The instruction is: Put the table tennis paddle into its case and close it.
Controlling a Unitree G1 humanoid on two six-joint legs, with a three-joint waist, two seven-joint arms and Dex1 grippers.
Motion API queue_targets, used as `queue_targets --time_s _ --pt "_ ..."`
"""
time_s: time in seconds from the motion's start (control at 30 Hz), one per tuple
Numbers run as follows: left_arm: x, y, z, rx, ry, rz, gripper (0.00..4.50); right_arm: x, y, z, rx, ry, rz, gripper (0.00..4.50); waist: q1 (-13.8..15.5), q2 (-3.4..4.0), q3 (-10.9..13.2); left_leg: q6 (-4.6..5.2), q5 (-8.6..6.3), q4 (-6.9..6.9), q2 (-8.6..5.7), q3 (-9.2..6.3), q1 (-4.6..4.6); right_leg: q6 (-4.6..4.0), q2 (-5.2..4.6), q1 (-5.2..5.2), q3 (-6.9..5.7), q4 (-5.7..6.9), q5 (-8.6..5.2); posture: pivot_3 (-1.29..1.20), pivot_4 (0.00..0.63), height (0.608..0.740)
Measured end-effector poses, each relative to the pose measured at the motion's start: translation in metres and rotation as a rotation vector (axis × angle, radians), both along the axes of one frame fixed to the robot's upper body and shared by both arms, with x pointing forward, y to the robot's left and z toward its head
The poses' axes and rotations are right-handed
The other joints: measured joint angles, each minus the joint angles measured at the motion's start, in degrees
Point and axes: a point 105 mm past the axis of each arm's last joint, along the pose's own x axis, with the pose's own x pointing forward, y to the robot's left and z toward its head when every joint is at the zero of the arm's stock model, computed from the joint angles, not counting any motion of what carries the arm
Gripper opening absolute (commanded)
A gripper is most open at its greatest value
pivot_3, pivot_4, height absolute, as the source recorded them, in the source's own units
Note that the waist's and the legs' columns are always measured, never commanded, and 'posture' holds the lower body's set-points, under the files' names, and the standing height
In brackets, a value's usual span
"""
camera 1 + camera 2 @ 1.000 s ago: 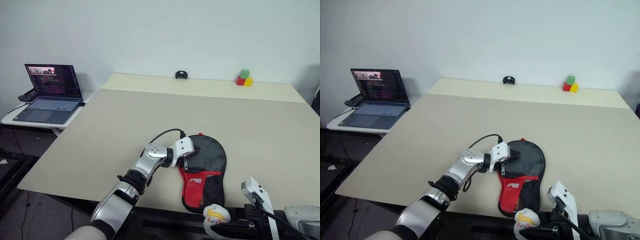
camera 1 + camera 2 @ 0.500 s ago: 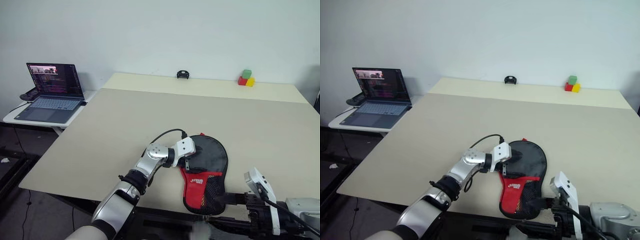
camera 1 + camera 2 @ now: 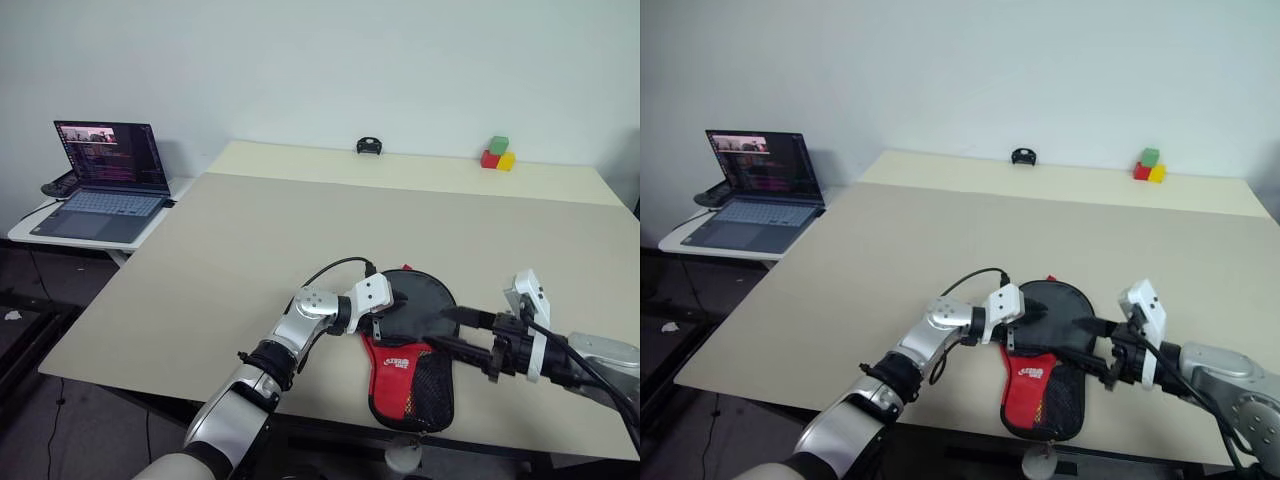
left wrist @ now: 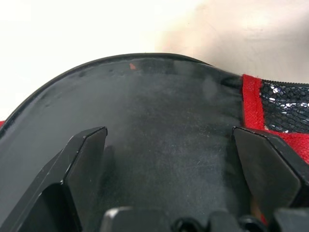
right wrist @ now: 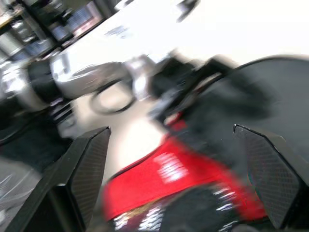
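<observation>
The case (image 3: 410, 350) is lying flat near the front edge of the desk (image 3: 250, 250), towards its right half, with the round black end pointing at the far wall and the red panel and mesh pocket pointing at the front edge. The table tennis paddle itself is not separately distinguishable; in the left wrist view a smooth dark face (image 4: 159, 145) is showing beside the red fabric and mesh, and I cannot tell whether that is the bat's rubber or the cover's own fabric. No handle is sticking out, so the bat is probably sitting inside already, with the closing already done.

The left gripper (image 3: 390, 308) is reaching in from the case's left side, its two black fingers spread wide and lying over the round end, pinching nothing. It appears to be pressing or steadying the soft cover so it is not sliding on the smooth desk.

The right gripper (image 3: 450, 330) is coming in from the right, just above the case's right edge, with its fingers likewise spread and empty. Its low, nearly level approach suits going for the rim where a zip would run, though no zip pull is visible.

Well apart, coloured blocks (image 3: 496, 154) and a small black object (image 3: 368, 147) are sitting at the desk's far edge, and a laptop (image 3: 98, 182) is standing on a side table to the left.
</observation>
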Motion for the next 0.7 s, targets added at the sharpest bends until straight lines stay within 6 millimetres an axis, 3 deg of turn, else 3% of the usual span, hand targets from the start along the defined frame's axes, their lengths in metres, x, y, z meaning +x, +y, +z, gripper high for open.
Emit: queue_targets --time_s 0.1,0.33,0.57,0.7 --pt "-0.002 -0.001 0.004 -0.007 -0.008 -0.003 4.50 0.014 -0.009 -0.005 -0.031 -0.043 -0.032 4.44 0.1 0.16 0.0 0.01 0.02 0.12 -0.08 0.00 -0.63 0.03 0.01 -0.55 0.02 0.09 0.16 0.00 0.150 0.740" --pt "0.001 0.019 0.023 -0.020 -0.010 0.063 4.50 0.045 -0.029 0.008 -0.073 -0.171 -0.084 4.44 -0.7 0.20 0.8 -0.18 0.14 0.08 0.02 0.09 -0.79 -0.09 0.23 -0.73 0.16 0.19 0.29 0.00 0.150 0.740" --pt "0.005 0.043 0.085 -0.150 -0.064 0.157 4.50 0.074 -0.051 0.018 -0.085 -0.238 -0.183 4.44 -1.7 0.47 1.1 -0.47 0.31 0.14 0.02 0.21 -1.49 -0.10 0.25 -1.41 0.19 0.23 0.28 0.00 0.150 0.740" --pt "0.008 0.069 0.102 -0.190 -0.083 0.258 4.50 0.081 -0.062 0.013 -0.093 -0.226 -0.206 4.44 -1.7 0.48 1.1 -0.47 0.31 0.14 0.03 0.26 -1.46 -0.10 0.26 -1.41 0.21 0.25 0.28 0.00 0.150 0.740"
